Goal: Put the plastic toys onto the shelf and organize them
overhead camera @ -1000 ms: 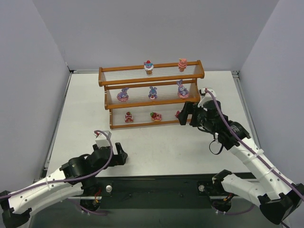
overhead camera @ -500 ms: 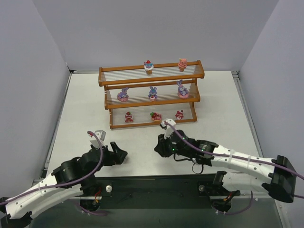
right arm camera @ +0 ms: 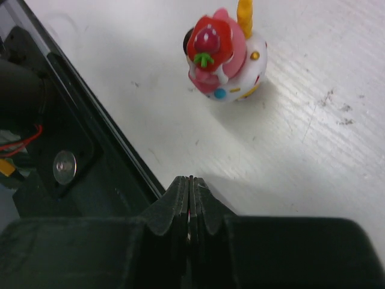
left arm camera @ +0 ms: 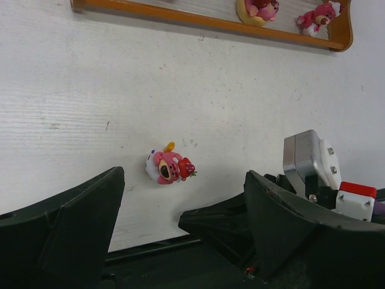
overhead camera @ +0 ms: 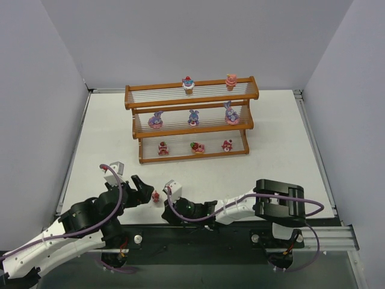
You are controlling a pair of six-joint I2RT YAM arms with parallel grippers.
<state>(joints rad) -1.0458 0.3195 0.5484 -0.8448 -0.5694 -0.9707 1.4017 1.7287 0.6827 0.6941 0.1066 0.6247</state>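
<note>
Top external: right pincer [right arm camera: 190,182], swung from shelf [overhead camera: 191,157] to lower centre, is shut empty; open, empty left pincer [overhead camera: 143,191] draws back from last toy [overhead camera: 156,195].

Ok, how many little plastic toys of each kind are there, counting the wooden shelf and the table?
Purple plastic bunny toys: 3
Pink cone-shaped cupcake toys: 2
Small pink-and-red cake toys: 4
Total: 9

8 toys [overhead camera: 193,118] on the shelf [overhead camera: 180,158]; 1 pink cake [overhead camera: 156,196] stands apart.
</note>
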